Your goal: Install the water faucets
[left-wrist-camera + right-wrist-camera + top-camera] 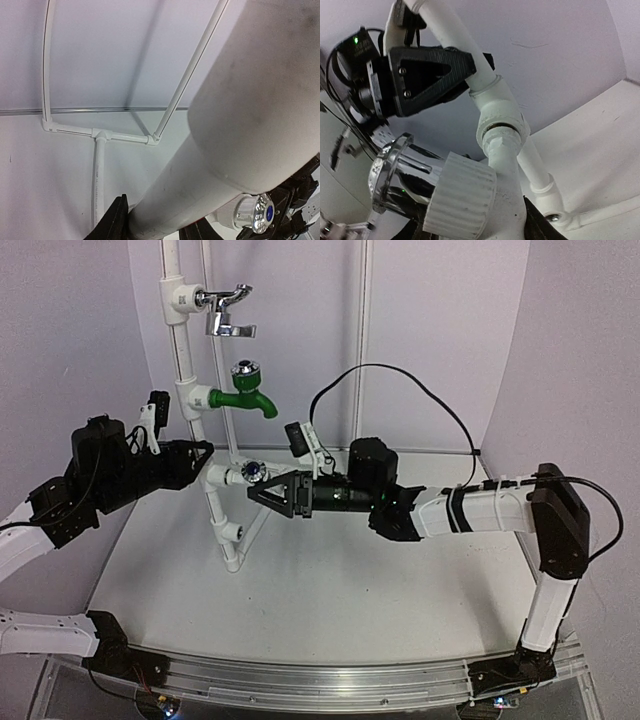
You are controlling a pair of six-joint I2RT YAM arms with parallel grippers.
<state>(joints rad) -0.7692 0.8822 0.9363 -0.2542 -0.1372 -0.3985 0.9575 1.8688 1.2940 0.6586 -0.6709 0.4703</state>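
Note:
A white faucet (255,471) with a chrome knob sits at the third side fitting of the upright white pipe frame (185,360). My right gripper (257,489) is shut on its body. In the right wrist view the faucet (510,200) stands between the jaws of my right gripper (477,231), and its threaded end enters the tee fitting (501,116). My left gripper (205,463) is shut on the pipe just above that fitting. In the left wrist view the pipe (225,140) fills the jaws of my left gripper (160,227), and the faucet's knob (257,212) shows at the lower right.
A chrome lever tap (228,310) and a green tap (248,392) sit higher on the frame. An open fitting (232,532) is lower down. The frame's base pipes (100,135) lie on the white table. Purple walls stand close on all sides.

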